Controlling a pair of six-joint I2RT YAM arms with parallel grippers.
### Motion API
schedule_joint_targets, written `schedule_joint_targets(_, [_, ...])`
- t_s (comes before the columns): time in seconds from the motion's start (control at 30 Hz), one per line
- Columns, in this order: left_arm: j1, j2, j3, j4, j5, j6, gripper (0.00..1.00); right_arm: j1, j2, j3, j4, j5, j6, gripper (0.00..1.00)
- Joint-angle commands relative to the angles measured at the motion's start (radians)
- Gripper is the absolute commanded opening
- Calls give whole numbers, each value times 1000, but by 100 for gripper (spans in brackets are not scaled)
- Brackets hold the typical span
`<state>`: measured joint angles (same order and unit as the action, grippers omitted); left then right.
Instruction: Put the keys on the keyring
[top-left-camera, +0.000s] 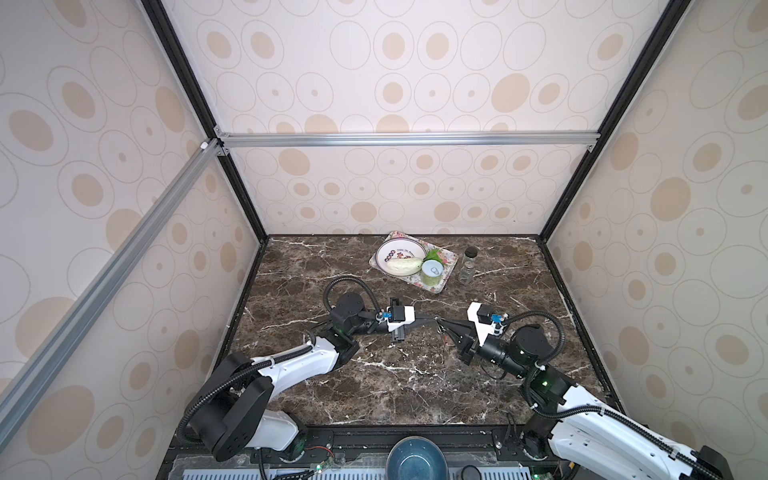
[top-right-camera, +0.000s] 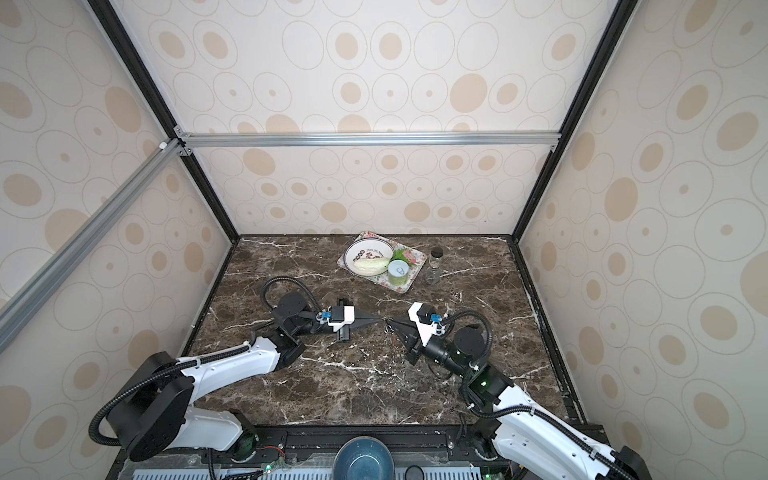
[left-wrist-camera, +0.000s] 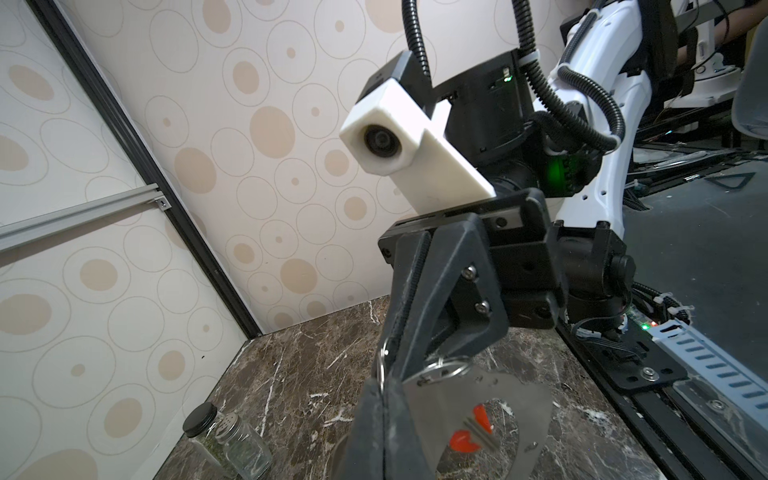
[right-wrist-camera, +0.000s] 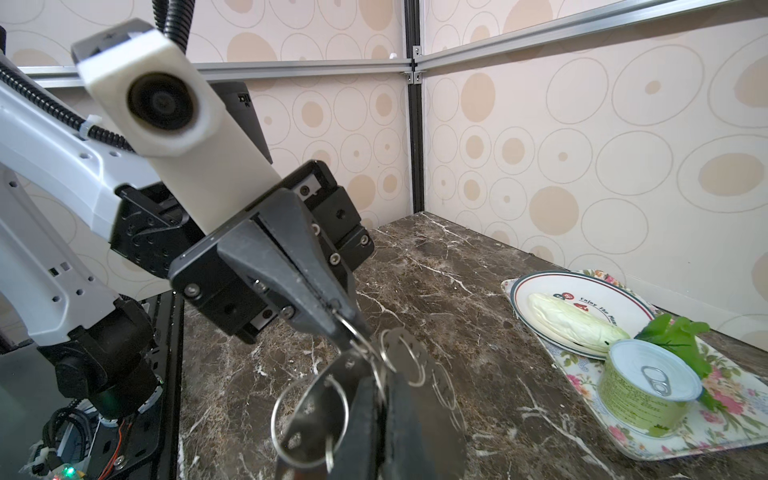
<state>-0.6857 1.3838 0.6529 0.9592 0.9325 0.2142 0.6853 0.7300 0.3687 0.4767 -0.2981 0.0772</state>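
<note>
The keyring (left-wrist-camera: 432, 411) hangs over the dark marble table (top-left-camera: 395, 386), on the robot's side of the floral tray (top-left-camera: 449, 266), its rim clamped in the right fingers (left-wrist-camera: 440, 282) while the left fingers (right-wrist-camera: 299, 282), pressed together, meet them at a small split ring (left-wrist-camera: 442, 369); the red-tagged key (left-wrist-camera: 465, 441) dangles behind its hole. Threading should go best if the right holds it steady and the left turns the ring through a rim hole. That veined, glossy table, boxed in by oval-papered walls (top-left-camera: 415, 83), would hide a dropped key.
</note>
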Motion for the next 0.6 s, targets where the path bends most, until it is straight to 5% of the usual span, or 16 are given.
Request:
schedule_joint_targets(0.0, [0,-37,3,82,-3,7,0,2,-15,-12,-34,55,-14,0])
schedule_joint_targets(0.13, [-1,-28,7,81,-7,3,0,2,-9,6,-64,70,-29,0])
schedule_joint_targets(0.23, [0,-32,3,75,-34,6,26,0,-10,17,-90,109,-30,0])
schedule_joint_targets(0.3, [-1,-35,5,58,-37,17,32,0,-16,28,-118,141,-31,0])
schedule_joint_targets(0.43, [-1,-42,26,-35,-37,75,34,2,-30,38,-151,178,-35,0])
schedule_joint_targets(0.57, [-6,-41,106,-341,-43,262,32,2,-18,38,-158,208,-37,0])
